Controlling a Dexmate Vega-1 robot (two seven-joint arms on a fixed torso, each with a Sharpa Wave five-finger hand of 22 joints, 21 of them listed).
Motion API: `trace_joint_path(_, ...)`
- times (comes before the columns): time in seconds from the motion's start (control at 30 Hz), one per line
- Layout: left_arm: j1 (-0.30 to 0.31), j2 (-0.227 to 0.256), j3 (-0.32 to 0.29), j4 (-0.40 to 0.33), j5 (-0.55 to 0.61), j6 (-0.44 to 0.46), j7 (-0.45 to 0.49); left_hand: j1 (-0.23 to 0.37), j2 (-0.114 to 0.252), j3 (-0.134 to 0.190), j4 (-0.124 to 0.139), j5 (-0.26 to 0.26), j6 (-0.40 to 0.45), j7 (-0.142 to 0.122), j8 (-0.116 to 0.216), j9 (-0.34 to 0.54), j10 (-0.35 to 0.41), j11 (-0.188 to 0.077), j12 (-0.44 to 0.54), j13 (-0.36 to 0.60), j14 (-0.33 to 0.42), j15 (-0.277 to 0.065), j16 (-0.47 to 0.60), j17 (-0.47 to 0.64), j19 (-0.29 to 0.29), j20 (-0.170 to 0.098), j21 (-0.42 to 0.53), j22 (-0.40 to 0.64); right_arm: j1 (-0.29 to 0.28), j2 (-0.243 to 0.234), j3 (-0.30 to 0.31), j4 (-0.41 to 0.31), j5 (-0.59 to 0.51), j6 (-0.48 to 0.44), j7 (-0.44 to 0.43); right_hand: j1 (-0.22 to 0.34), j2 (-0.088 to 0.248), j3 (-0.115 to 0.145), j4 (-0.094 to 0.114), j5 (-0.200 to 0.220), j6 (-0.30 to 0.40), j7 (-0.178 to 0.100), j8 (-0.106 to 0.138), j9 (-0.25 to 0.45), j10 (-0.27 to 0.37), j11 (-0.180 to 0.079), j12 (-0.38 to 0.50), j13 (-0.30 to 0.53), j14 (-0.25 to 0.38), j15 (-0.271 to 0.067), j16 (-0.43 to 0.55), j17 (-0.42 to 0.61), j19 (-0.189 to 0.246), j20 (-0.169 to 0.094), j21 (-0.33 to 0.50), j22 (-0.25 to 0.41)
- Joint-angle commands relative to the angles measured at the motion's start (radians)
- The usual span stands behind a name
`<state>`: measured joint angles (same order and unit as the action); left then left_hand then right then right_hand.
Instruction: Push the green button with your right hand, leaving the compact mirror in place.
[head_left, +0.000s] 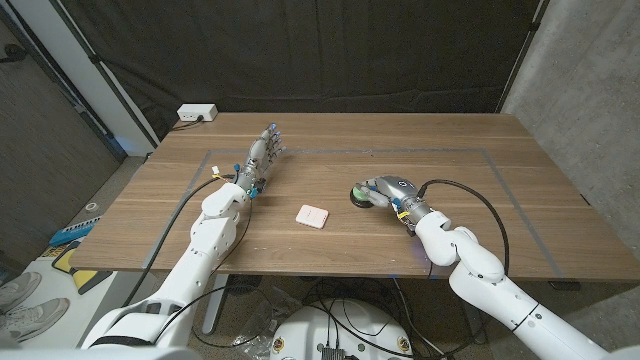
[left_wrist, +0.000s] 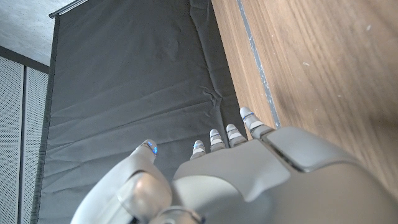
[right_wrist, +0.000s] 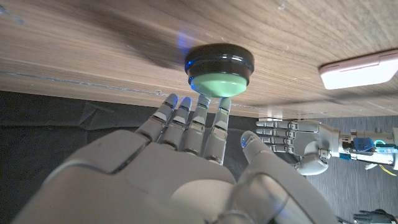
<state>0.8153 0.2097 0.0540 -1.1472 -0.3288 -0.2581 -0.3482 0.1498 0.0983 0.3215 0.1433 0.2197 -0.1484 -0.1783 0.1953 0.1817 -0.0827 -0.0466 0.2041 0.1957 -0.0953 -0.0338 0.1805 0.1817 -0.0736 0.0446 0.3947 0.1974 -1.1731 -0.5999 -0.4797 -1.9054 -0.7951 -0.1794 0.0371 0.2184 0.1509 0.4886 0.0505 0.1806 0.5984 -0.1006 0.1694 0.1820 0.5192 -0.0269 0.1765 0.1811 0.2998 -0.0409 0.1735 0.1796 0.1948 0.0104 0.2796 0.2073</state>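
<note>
Green button (right_wrist: 219, 83), domed and set in a round black base, sits on the wooden table (head_left: 400, 150) right of centre, with the right hand (head_left: 385, 190) directly upon it. In the right wrist view the fingertips (right_wrist: 204, 99) of that hand meet the green dome; two of them appear to touch its surface, the others lie just beside it. The fingers are extended and close together, grasping nothing. In the head view the hand covers only the right side of the button (head_left: 357, 196), the green dome and black rim showing at its left side.

Compact mirror (head_left: 312, 214), a pale pink square with rounded corners, lies closed on the table just left of the button, apart from it and from both hands. It shows also in the right wrist view (right_wrist: 360, 70).

Left hand (head_left: 263, 155) stands at the left part of the table, well apart from mirror and button, fingers straight and slightly spread, holding nothing. The left wrist view (left_wrist: 249, 180) shows its fingers extended.

A white box (head_left: 197, 113) sits at the table's far left corner.
</note>
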Motion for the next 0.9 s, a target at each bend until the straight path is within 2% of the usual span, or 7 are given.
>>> trace_joint_path(0.03,-0.017,-0.002,-0.003,0.026,-0.001,-0.008,-0.011,0.01,-0.002,-0.003,0.001,0.003,-0.007,0.0,-0.005,0.003,-0.009,0.0,-0.001,0.0,-0.013,-0.025,0.007,0.003,-0.007,-0.004,-0.002,0.005,-0.011,0.015,0.03,0.012,0.005,0.059,-0.17,0.016,0.012,-0.003,-0.009,-0.006,-0.111,-0.021,-0.006,0.003,-0.103,-0.013,-0.005,0.003,-0.038,-0.03,0.007,0.007,-0.016,-0.002,-0.006,0.004)
trace_joint_path(0.1,-0.019,-0.002,-0.004,0.03,-0.002,-0.01,-0.014,0.01,-0.002,-0.003,0.001,0.003,-0.007,-0.001,-0.005,0.003,-0.009,0.001,-0.001,0.0,-0.012,-0.025,0.007,0.003,-0.007,-0.004,-0.002,0.004,-0.013,0.017,0.032,0.014,0.005,0.065,-0.186,0.017,0.012,-0.005,-0.009,-0.006,-0.136,-0.023,-0.008,0.003,-0.114,-0.014,-0.002,0.003,-0.045,-0.029,0.007,0.008,-0.02,-0.002,-0.007,0.005)
trace_joint_path(0.33,-0.025,-0.002,-0.006,0.042,-0.003,-0.012,-0.023,0.009,-0.002,-0.004,0.001,0.004,-0.006,0.0,-0.005,0.003,-0.009,0.0,0.0,0.0,-0.013,-0.025,0.007,0.003,-0.006,-0.003,-0.002,0.005,-0.022,0.026,0.043,0.014,0.007,0.084,-0.24,0.014,0.01,-0.01,-0.007,-0.006,-0.155,-0.03,-0.004,0.003,-0.125,-0.014,0.002,0.003,-0.05,-0.03,0.01,0.009,-0.023,-0.002,-0.008,0.005)
trace_joint_path(0.5,-0.029,-0.001,-0.008,0.05,-0.005,-0.015,-0.03,0.008,-0.002,-0.004,0.001,0.005,-0.006,-0.001,-0.005,0.003,-0.009,0.001,0.0,0.0,-0.013,-0.025,0.007,0.003,-0.006,-0.003,-0.002,0.005,-0.032,0.045,0.058,0.015,0.027,0.092,-0.279,0.016,0.011,-0.015,-0.008,-0.006,-0.201,-0.032,-0.006,0.003,-0.16,-0.019,0.001,0.003,-0.05,-0.035,0.014,0.01,-0.022,-0.002,-0.008,0.005)
trace_joint_path(0.9,-0.039,0.008,-0.017,0.068,-0.017,-0.02,-0.064,0.007,-0.002,-0.006,0.001,0.006,-0.007,-0.002,-0.004,0.003,-0.01,-0.001,0.0,0.0,-0.014,-0.024,0.007,0.002,-0.007,-0.002,-0.003,0.005,-0.046,0.118,0.111,0.036,0.175,0.146,-0.341,0.008,-0.006,-0.031,-0.007,-0.007,-0.235,-0.015,0.001,0.003,-0.169,-0.009,0.01,0.003,-0.049,-0.026,0.017,0.01,-0.021,0.006,-0.007,0.005)
